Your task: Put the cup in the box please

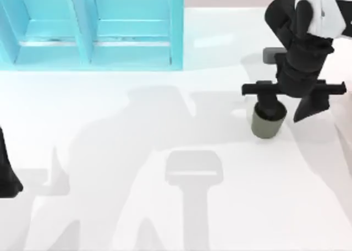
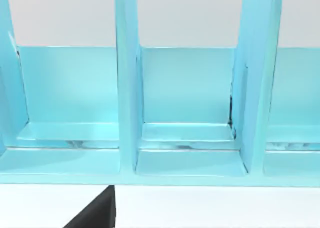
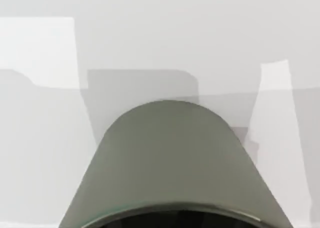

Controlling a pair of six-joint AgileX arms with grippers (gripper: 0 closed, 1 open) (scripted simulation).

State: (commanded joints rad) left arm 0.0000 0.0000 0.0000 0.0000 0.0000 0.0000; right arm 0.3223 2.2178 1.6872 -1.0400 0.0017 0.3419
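Turquoise box with upright dividers fills the upper left of the top view, standing on the white desk; the left wrist view looks straight into its compartments. Left hand sits at the far left edge, lower down, and I cannot tell whether it is clenched or released. At the right, the cup stands upright on the desk, well apart from the box, with the right hand directly over its rim; its grip cannot be told.
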